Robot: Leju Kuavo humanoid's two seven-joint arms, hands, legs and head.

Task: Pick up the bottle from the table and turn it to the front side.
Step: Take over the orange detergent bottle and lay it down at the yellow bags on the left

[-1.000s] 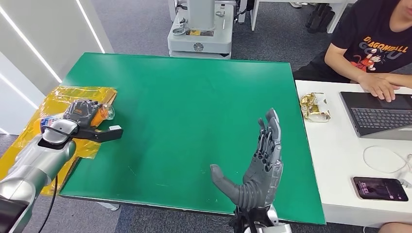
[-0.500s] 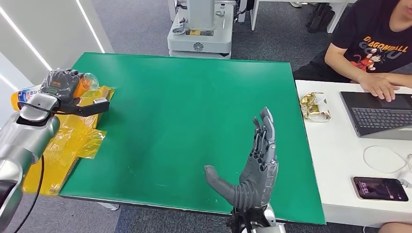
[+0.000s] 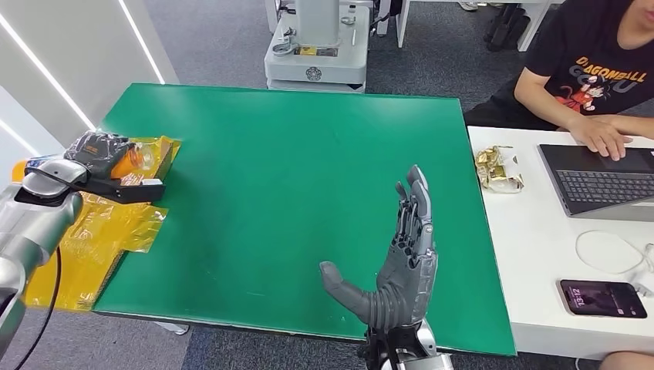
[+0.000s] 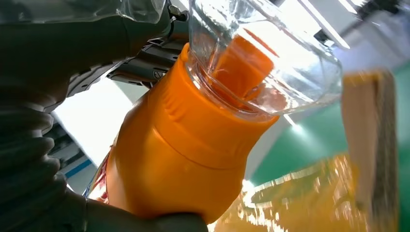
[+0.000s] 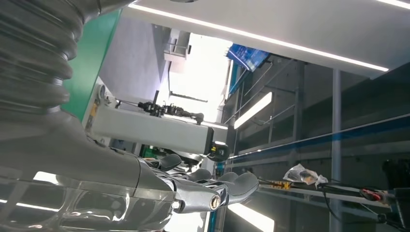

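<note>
Bottle (image 3: 127,160) higher now (left hand (image 3: 99,146))

Black T-shirt (image 3: 598,58) reads "DRAGONBALL" (orange print); phone (image 3: 602,298) screen shows "13:12".

Left robot hand (image 3: 99,148) raised bottle (image 3: 127,162) slightly.

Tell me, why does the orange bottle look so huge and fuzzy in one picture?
In the left wrist view the bottle sits right up against the camera, so it looms large, and the yellow plastic behind it smears out of focus; bright glare whitens its clear cap. In the head view the same bottle, held by the left hand, looks small and sharp.
</note>
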